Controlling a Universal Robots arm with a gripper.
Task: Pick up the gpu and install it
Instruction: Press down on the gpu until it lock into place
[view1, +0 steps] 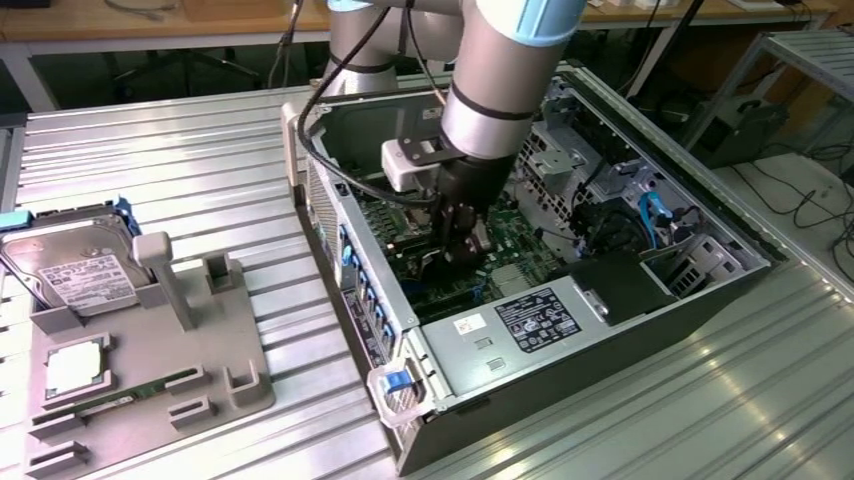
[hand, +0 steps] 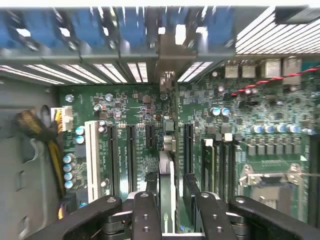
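End effector in the foreground, jaws narrowly parted either side of the gpu and seemingly just clear of it. The card stands on edge in a motherboard slot, inside the open computer case. It looks thin, stiff, light and likely fragile, best pinched along its upper edge.

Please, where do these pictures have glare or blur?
Exterior view: bright glare washes the ribbed metal table at that view's left, while the open computer case stays dark inside. Wrist view: the motherboard is fairly sharp; the blue slot clips look blurred.
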